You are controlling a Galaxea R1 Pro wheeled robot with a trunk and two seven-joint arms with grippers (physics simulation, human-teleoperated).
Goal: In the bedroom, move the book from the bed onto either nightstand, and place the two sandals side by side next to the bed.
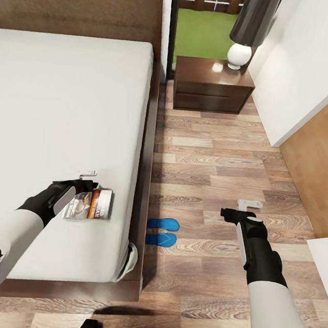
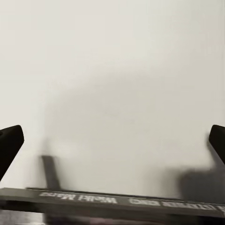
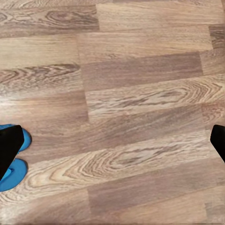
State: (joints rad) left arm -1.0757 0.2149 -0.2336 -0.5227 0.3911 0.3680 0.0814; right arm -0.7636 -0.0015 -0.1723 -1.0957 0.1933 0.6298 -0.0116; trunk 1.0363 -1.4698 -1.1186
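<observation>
Where the left claw (image 1: 86, 179) reaches over the near part of the bed (image 1: 61, 120), its dark fingers cover the far edge of the book (image 1: 90, 204), so from the head view I cannot tell whether they touch it or only hover just above. Seen from the left wrist, the two fingertips (image 2: 10, 143) sit at the frame's opposite edges, spread wide apart, with pale mattress between them and the book's spine a blurred strip of unreadable white lettering, cut off at the frame edge. The book lies flat on the grey mattress near the bed's right side, its orange band and white print too small to read. The right claw (image 1: 240, 208) hangs over bare wood floor (image 1: 211, 154), well apart from the bed; in the right wrist view its fingertips also stand at the frame's far edges, so it is spread and holds nothing. One fingertip there hides part of the two sandals (image 1: 162, 231), which lie side by side on the floor just beside the bed frame. Farther off, the nightstand (image 1: 213, 85) stands by the headboard, carrying a lamp (image 1: 250, 28) whose shade is cut off by the frame's top.
</observation>
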